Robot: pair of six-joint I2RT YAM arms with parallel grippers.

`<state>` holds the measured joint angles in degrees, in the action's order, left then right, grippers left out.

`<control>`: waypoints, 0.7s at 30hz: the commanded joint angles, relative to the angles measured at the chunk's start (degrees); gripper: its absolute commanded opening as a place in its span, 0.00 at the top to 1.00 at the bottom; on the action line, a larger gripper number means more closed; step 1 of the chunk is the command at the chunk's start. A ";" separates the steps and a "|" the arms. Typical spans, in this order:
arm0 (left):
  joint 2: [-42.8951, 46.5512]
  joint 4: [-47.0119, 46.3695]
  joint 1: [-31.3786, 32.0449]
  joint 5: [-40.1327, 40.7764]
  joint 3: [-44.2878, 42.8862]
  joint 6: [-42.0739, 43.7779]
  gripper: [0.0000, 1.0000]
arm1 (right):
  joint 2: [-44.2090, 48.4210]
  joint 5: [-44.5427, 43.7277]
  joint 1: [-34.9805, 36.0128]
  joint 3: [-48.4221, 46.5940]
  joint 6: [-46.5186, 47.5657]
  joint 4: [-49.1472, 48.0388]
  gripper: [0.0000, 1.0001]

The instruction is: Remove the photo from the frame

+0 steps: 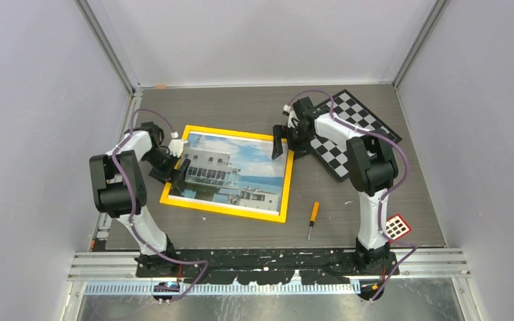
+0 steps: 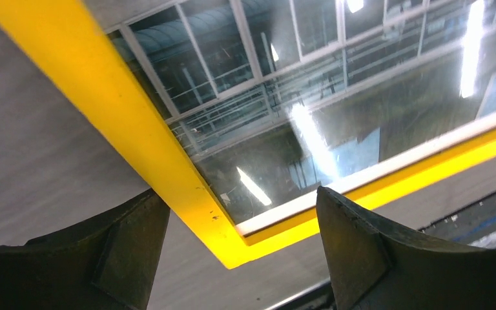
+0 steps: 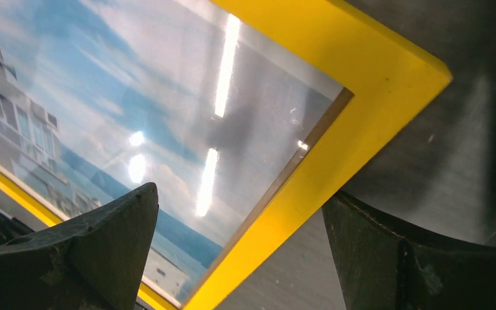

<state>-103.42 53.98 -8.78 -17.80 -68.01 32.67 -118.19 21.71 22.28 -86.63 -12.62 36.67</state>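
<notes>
Frame [image 1: 226, 211] flat on table [image 1: 375, 194], face up, photo [image 1: 241, 167] seated inside. Left gripper [image 2: 239, 197] spread wide across frame's left border, clamping nothing. Right gripper [image 3: 240, 192] fully spread over right border near far corner, nothing held either.

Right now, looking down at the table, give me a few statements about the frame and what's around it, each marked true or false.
1. The photo sits inside the yellow frame. True.
2. The frame lies face down. False: it lies face up, with the print showing.
3. The screwdriver lies on the photo. False: it lies on the table, off the frame's near right corner.
4. The jaws of both arms stand open. True.
5. The checkerboard lies at the table's far right. True.
</notes>
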 commanded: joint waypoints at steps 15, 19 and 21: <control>26.47 3.66 13.77 -1.97 7.42 8.95 0.11 | 13.62 5.33 -1.35 -1.72 -5.76 0.08 0.00; 27.25 -0.20 27.83 0.05 11.68 6.22 0.12 | 19.71 6.14 -1.67 5.66 -6.25 -0.05 0.00; 26.83 -1.88 33.74 0.79 12.75 4.60 0.13 | 21.76 7.35 -2.12 9.15 -6.03 0.05 0.00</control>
<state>-76.99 54.96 16.43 -18.39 -57.25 39.18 -101.27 26.37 20.88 -83.11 -17.61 36.51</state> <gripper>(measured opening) 0.877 0.995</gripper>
